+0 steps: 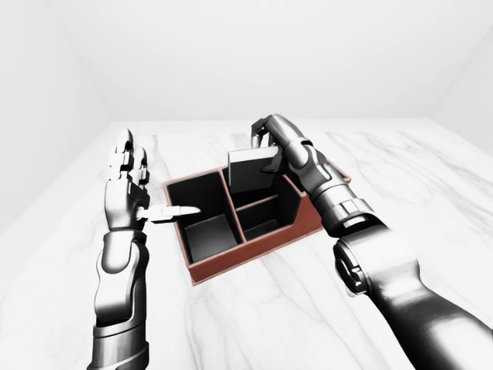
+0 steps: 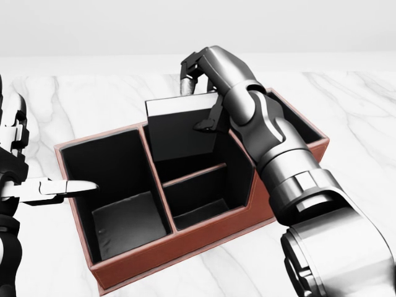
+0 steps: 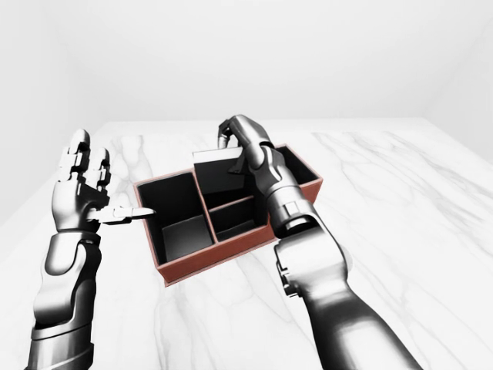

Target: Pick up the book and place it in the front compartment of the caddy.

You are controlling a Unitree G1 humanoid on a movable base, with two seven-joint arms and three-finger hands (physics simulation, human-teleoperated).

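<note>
One dark flat rectangular book (image 2: 179,133) gripped at its top right corner by the right hand (image 2: 207,80), fingers (image 2: 190,69) curled over the upper edge and thumb pressed on the near face. Upright, slightly tilted, long axis running toward 12 o'clock in the head view, pale page edge uppermost. Lower end sunk into the compartment at 12 o'clock in the reddish-brown rectangular leather caddy (image 2: 185,250); bottom edge visible above the inner divider, but contact with the floor hard to tell. Right edge covered by the wrist. Resting on the white marble desk (image 1: 254,308), the caddy with four black-lined compartments. At 9 o'clock, left hand (image 1: 127,181) raised, fingers (image 1: 123,154) spread and holding nothing, thumb stretched over the caddy's left wall. Left hand partly cut off in the head view.
</note>
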